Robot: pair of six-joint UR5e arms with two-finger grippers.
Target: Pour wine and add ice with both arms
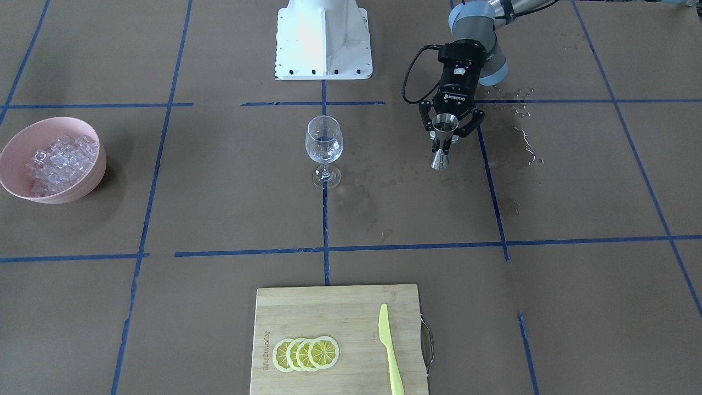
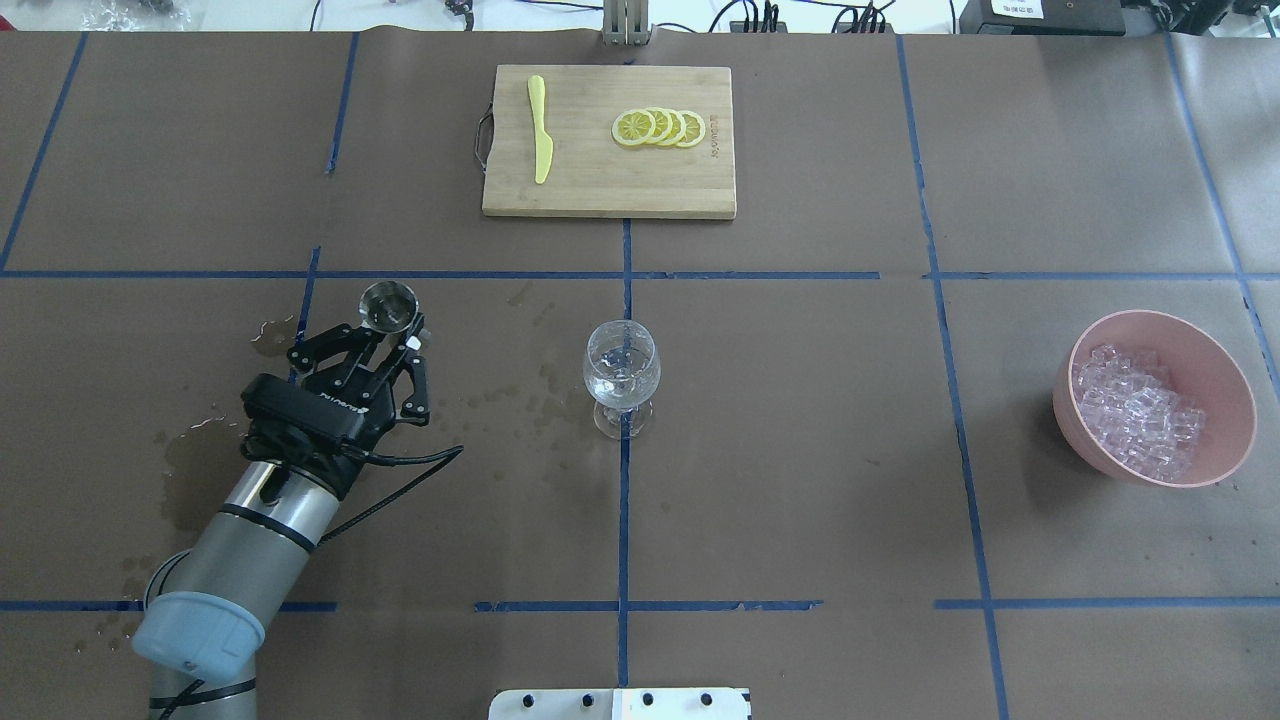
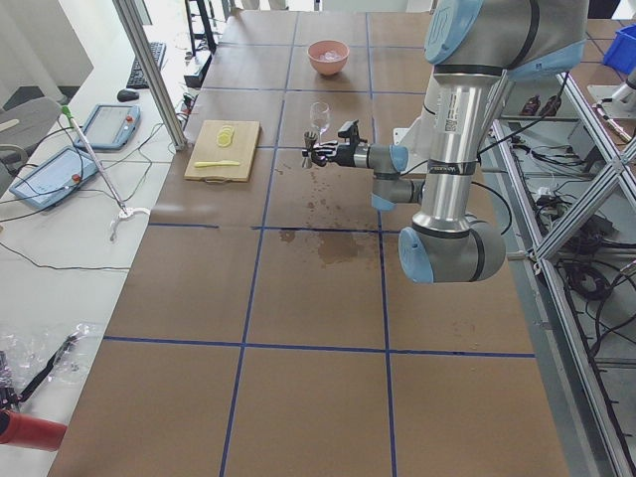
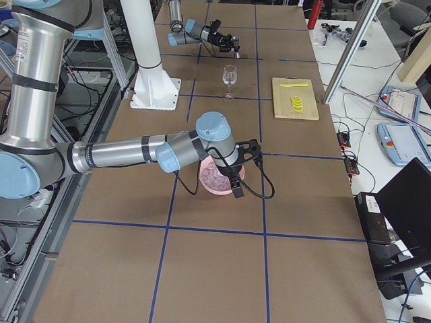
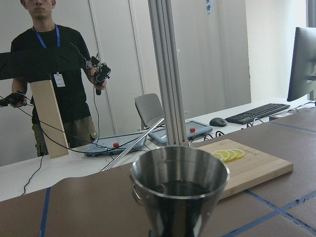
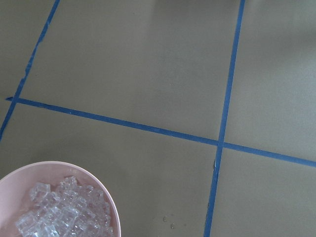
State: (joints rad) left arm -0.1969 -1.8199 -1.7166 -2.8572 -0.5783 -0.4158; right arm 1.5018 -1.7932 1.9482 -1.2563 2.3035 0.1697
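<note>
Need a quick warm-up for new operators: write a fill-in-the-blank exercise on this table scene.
1. The metal measuring cup is gripped by the robot's ____ hand.
2. The ice cubes sit in a ____ bowl.
3. On the cutting board, the knife is ____, like the lemon slices.
4. The wine glass stands ____, not tipped.
Missing words: left, pink, yellow, upright.

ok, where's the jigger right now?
Overhead view, left side: the jigger is upright, gripped in the left pincer. It is to the left of the wine glass, which stands on the centre tape line.
</note>
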